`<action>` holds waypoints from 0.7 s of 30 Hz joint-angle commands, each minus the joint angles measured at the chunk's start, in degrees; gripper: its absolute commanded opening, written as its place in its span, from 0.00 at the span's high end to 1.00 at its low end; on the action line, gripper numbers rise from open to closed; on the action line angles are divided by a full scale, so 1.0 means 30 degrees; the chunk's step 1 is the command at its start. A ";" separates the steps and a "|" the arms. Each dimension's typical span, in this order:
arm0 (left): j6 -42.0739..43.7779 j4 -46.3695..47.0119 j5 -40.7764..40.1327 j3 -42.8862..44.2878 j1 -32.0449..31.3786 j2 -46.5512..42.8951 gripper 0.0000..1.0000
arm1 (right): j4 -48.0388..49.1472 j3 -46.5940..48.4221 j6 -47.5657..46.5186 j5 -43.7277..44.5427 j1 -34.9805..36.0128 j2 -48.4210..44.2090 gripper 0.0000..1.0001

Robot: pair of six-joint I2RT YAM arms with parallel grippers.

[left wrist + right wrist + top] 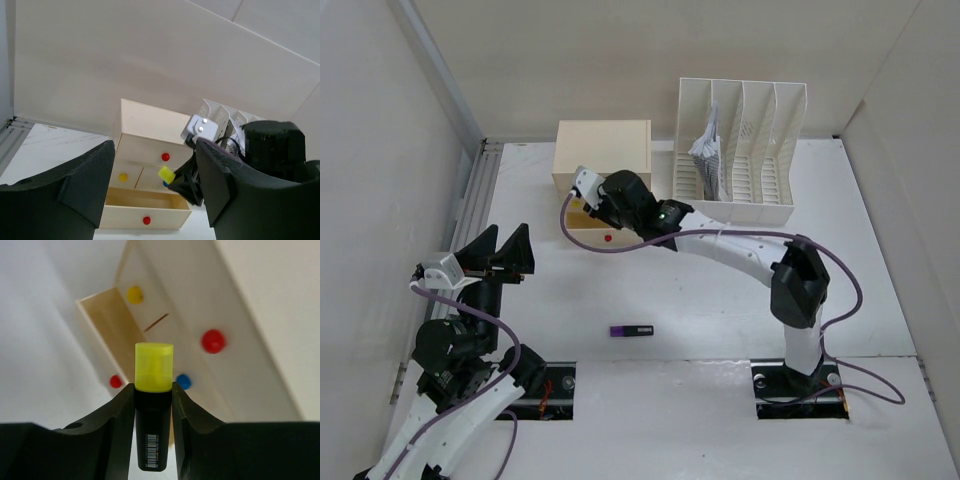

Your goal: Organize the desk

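Observation:
My right gripper (153, 389) is shut on a black highlighter with a yellow cap (154, 367), which stands upright between the fingers. In the top view that gripper (588, 207) hangs at the front of the cream drawer box (603, 150), over its pulled-out bottom drawer (145, 212). The left wrist view shows the yellow cap (166, 174) just above that drawer's right half. My left gripper (500, 255) floats over the left side of the white desk (720, 310), open and empty, facing the drawer box. A small purple and black object (631, 330) lies on the desk near the front.
A white slotted file rack (740, 150) stands at the back right of the drawer box, with something folded, grey and striped in its left slot. The box's other drawers, with red (213, 341), yellow (133, 294) and blue (183, 381) knobs, are closed. Walls enclose the desk on three sides.

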 commanded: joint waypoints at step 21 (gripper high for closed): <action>0.0244 0.0651 -0.0061 -0.0050 0.0047 -0.0254 0.37 | -0.1076 0.3314 -0.8104 -0.3989 -0.1340 0.3055 0.96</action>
